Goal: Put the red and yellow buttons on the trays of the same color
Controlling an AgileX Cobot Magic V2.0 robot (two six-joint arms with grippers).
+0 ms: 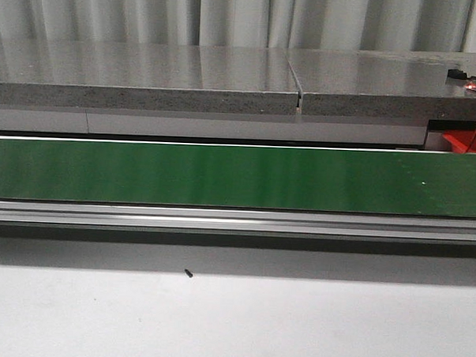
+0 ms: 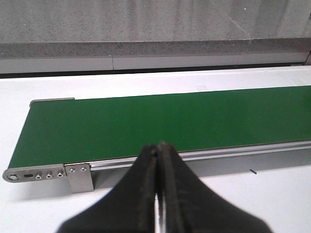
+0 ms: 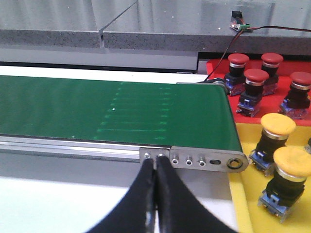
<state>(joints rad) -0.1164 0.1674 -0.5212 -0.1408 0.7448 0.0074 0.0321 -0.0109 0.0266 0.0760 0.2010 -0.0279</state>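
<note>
In the right wrist view, several red buttons (image 3: 255, 76) stand on a red tray (image 3: 216, 68) past the belt's end, and two yellow buttons (image 3: 278, 124) stand on a yellow tray (image 3: 244, 194) beside it. My right gripper (image 3: 155, 161) is shut and empty, hovering over the white table just short of the belt's end bracket. My left gripper (image 2: 158, 148) is shut on nothing, in front of the other end of the green conveyor belt (image 2: 160, 121). In the front view only a corner of the red tray (image 1: 466, 142) shows, and neither gripper appears.
The green belt (image 1: 238, 176) runs across the table with an aluminium rail (image 1: 236, 219) along its near side. A grey stone ledge (image 1: 147, 80) lies behind it. A small sensor with wires (image 3: 240, 24) sits on the ledge. A tiny dark speck (image 1: 188, 273) lies on the white table.
</note>
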